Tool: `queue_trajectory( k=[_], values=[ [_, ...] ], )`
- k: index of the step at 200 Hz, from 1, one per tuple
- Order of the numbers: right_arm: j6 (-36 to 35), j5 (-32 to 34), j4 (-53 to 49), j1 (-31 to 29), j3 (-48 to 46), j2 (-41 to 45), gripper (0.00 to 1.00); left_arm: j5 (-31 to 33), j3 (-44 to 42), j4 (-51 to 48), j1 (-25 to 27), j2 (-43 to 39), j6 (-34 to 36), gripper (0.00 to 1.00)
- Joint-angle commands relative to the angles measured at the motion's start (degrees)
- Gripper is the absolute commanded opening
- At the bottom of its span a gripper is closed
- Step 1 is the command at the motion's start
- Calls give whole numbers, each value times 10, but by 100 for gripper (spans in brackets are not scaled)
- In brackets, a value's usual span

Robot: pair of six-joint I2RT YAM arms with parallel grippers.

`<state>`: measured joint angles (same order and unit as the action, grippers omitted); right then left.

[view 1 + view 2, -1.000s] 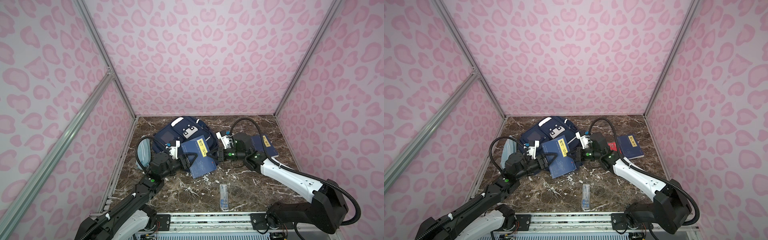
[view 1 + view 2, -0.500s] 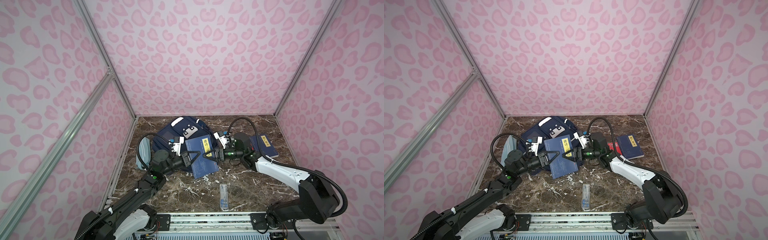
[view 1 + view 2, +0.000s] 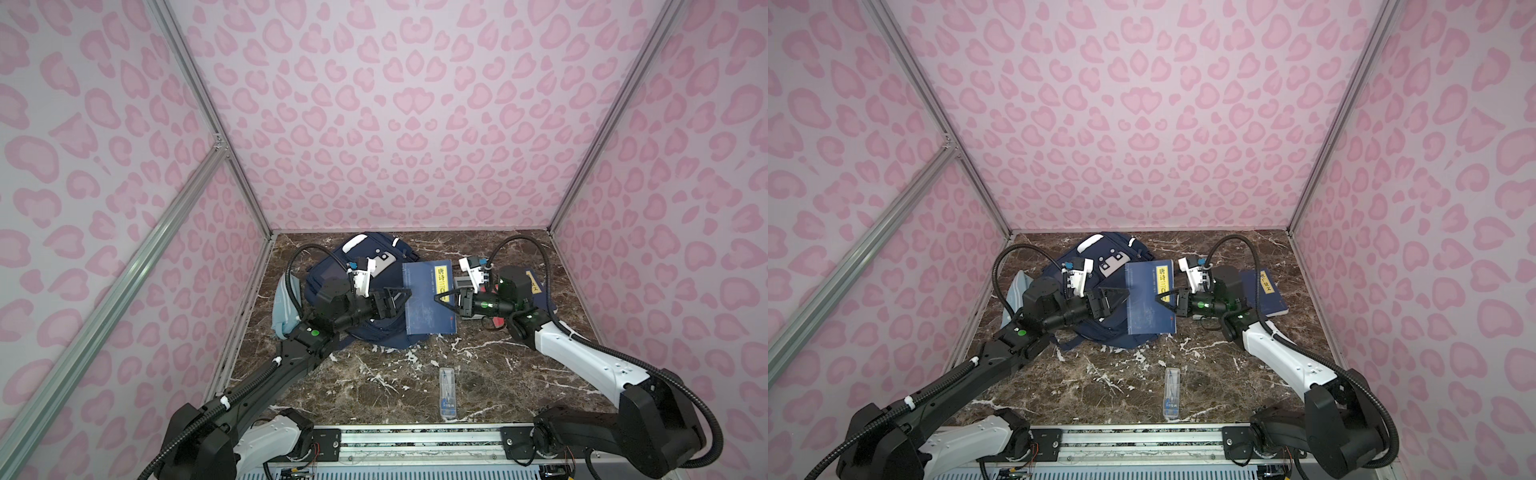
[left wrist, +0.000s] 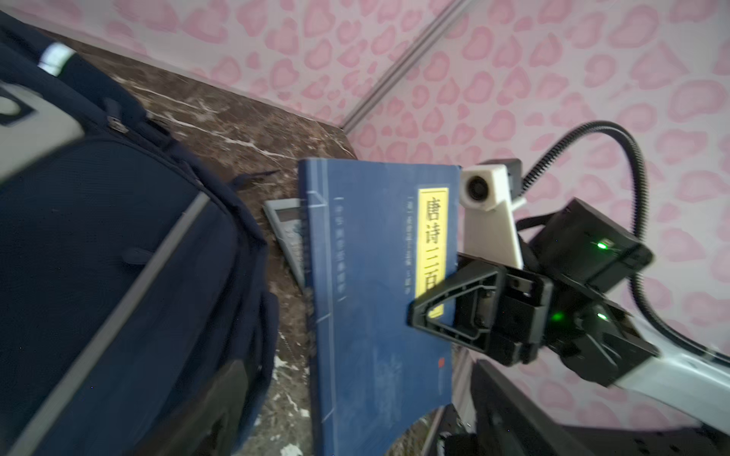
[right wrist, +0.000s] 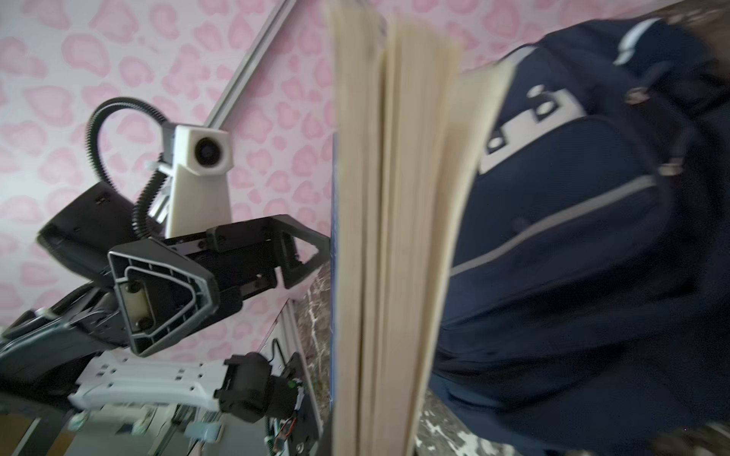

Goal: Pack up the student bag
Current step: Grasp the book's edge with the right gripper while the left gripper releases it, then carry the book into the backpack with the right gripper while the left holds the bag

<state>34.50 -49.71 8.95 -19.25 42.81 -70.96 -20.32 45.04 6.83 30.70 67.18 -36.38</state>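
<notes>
Beside the student bag (image 4: 118, 237) on the tabletop (image 3: 519, 357), pinches a blue book (image 3: 428, 299) in the right gripper (image 3: 438, 298), spreads the left gripper (image 3: 399, 299) empty; seems early, with second book (image 3: 536, 286), pouch (image 3: 284, 303), pencil case (image 3: 448, 390) outside it

Stretching both arms inward, fingertips facing each other.
Holding left gripper (image 3: 401, 301) jaws wide apart; pinching right gripper (image 3: 440, 300) jaws nearly together.

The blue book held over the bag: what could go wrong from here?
The right hand pinches the book only at its page edge, and the pages fan apart, so it could slip or droop. The left hand stands open at the opposite edge; closing there might knock it loose.
</notes>
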Motion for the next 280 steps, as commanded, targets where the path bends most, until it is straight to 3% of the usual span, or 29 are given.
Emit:
queue_trajectory(
  k=[1,16,48,85,101,107,118,125,132,138,146,183,213,248,280],
  values=[
    [-37,80,-127,43,-1,31,0,97,54,-149,6,60,94,77],
    [-45,134,-197,76,7,45,0,128,102,-195,26,126,143,73],
    [-26,120,-208,145,-19,71,0,242,167,-240,76,212,212,72],
    [-34,114,-215,151,-34,79,0,274,233,-277,110,321,249,69],
    [-32,107,-206,152,-40,79,0,317,260,-294,122,362,250,67],
    [-29,104,-199,152,-44,79,0,331,272,-302,123,376,250,63],
    [-12,96,-177,150,-55,82,0,351,292,-314,123,402,255,47],
    [4,93,-158,149,-64,82,0,359,304,-319,123,412,258,24],
    [21,91,-135,146,-75,82,0,368,312,-326,123,417,259,10],
    [39,91,-115,138,-82,81,0,373,317,-334,122,415,260,4],
    [60,97,-89,121,-91,76,0,378,317,-345,121,403,258,4],
    [122,165,10,15,-99,46,0,276,335,-349,94,306,266,4],
    [185,179,100,-16,-96,-3,0,230,355,-367,73,267,271,3],
    [210,181,161,-66,-40,-102,0,109,374,-347,28,241,260,3],
    [239,226,230,-108,18,-202,0,105,384,-341,22,234,264,4]
  ],
)
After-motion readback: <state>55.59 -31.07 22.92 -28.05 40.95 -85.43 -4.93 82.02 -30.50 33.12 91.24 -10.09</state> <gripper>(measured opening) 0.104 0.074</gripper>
